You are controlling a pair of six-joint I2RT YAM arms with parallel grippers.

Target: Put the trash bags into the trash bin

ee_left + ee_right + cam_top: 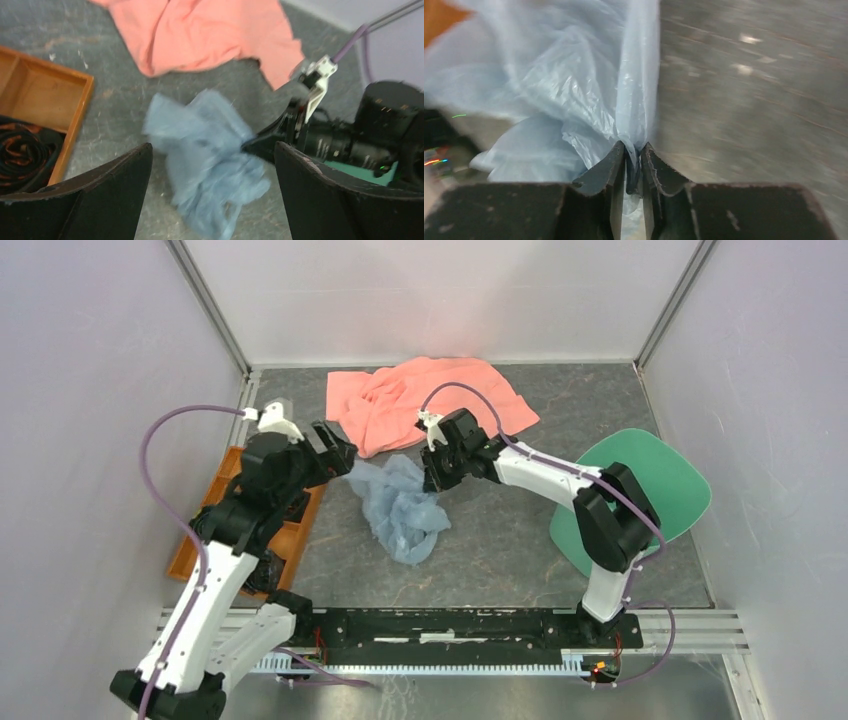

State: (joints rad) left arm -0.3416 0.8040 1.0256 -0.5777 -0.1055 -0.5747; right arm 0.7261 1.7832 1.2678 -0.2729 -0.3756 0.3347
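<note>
Pale walls [90,390] with metal corner posts close in a mottled grey table [500,560] that fills the middle of the top view. A salmon-pink cloth [420,400] lies rumpled at upper centre, its lower edge partly covered by the two wrists. At right of centre sits the trash bin [675,485], a green rounded shape whose near-left side is hidden behind the right arm's elbow; its opening cannot be made out. At lower left the orange tray [190,545] is mostly buried under the left arm; in the left wrist view one bare compartment shows, and next to it a dark coiled thing [25,150] too blurred to identify. The trash bag [400,505] lies crumpled on the table at centre, below the cloth, between the two grippers and well apart from the bin; no lettering is legible. The right gripper [634,150] pinches a fold of the film between nearly closed fingers. The left gripper [214,150] stands wide, holding nothing, its fingers either side of the bag in the blurred wrist view.
</note>
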